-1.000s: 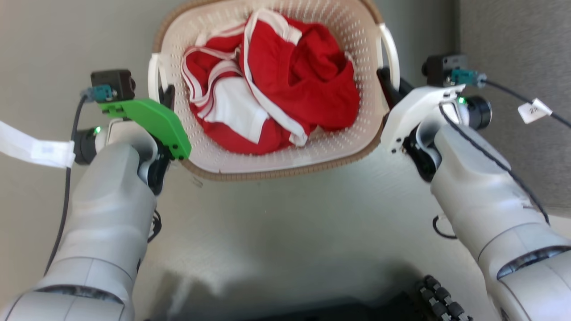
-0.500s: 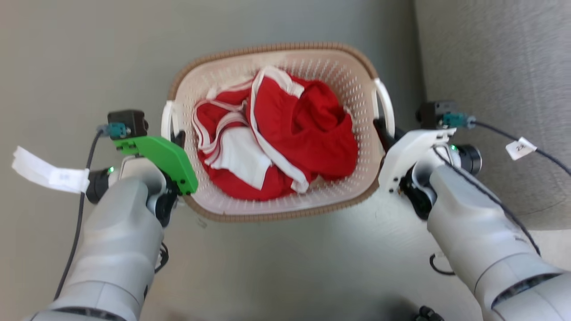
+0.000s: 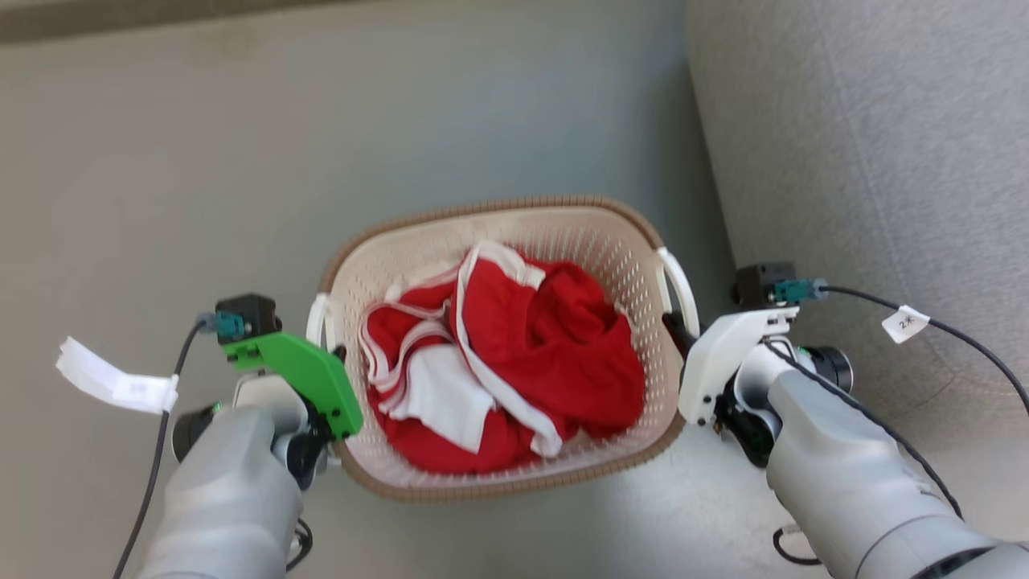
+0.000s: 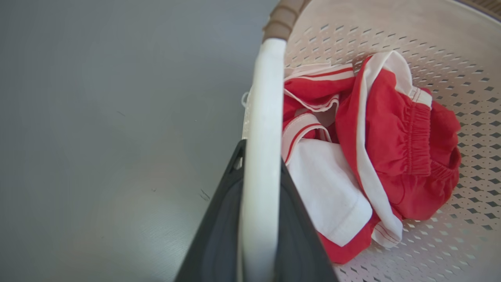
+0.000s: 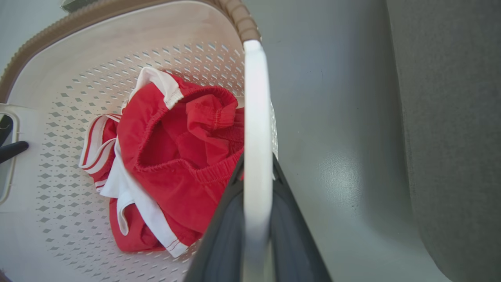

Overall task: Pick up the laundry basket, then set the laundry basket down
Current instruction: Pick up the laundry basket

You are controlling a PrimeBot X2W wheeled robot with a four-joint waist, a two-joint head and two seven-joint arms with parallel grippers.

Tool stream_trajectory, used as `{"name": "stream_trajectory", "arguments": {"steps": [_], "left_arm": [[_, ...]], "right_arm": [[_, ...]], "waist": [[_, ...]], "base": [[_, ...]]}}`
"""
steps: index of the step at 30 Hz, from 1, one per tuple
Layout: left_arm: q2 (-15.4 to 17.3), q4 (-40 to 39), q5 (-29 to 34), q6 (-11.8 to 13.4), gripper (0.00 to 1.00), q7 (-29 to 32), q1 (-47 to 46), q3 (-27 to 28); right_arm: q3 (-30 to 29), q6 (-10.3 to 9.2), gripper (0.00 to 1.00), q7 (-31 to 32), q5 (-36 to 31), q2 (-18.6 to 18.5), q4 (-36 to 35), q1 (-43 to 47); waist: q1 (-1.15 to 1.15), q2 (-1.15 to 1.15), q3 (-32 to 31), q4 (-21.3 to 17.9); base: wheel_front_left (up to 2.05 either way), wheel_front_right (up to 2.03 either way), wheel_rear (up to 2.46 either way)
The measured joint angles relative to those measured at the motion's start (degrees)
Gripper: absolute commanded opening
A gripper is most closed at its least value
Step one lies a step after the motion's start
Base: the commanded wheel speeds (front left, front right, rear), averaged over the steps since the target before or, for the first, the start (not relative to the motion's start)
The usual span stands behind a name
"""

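Laundry basket [image 3: 547, 201]: cream, perforated, brown woven-look rim. It is held between the two grippers, one white side handle in each.

Left gripper [image 4: 261, 156]: jaws clamped on the left handle [image 4: 263, 98]. In the left wrist view the dark fingers [image 4: 219, 223] press flat against both sides of the white bar, which runs straight up out of the jaws. The basket's bowl lies to the inner side of this grip, and bare grey floor [image 3: 241, 161] to the outer side. A green plate [image 3: 301, 374] sits on the wrist behind the jaws.

Right gripper [image 5: 256, 164]: jaws clamped on the right handle [image 5: 256, 98] the same way, fingers [image 5: 291, 239] tight on either face of the bar. A white plate [image 3: 715, 358] sits behind these jaws. On the outer side there is a strip of floor, then a grey textured fabric surface [image 3: 868, 161].

Contents: crumpled red shorts [image 3: 547, 354] with an elastic waistband and white trim, heaped in the bowl midway between the two grips and nearer the left jaws at the white-striped end.

Whether the basket's base touches the floor, I cannot tell.
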Motion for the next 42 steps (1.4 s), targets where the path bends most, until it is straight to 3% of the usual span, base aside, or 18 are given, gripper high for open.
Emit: {"name": "stream_trajectory", "arguments": {"steps": [20, 42], "left_arm": [[0.4, 0.3, -4.7, 0.0, 0.00, 8.4, 7.3, -1.6], [0.5, 0.4, -7.2, 0.0, 0.00, 11.5, 13.6, -2.9]], "right_arm": [[4.4, -0.03, 0.00, 12.2, 6.4, -0.2, 0.0, 6.1], [5.4, -0.02, 0.00, 14.1, 9.0, 0.1, 1.2, 11.6]], "waist": [[0.00, 0.00, -15.4, -0.6], [0.00, 0.00, -23.4, -1.4]], "base": [[0.00, 0.00, 0.00], [0.00, 0.00, 0.00]]}}
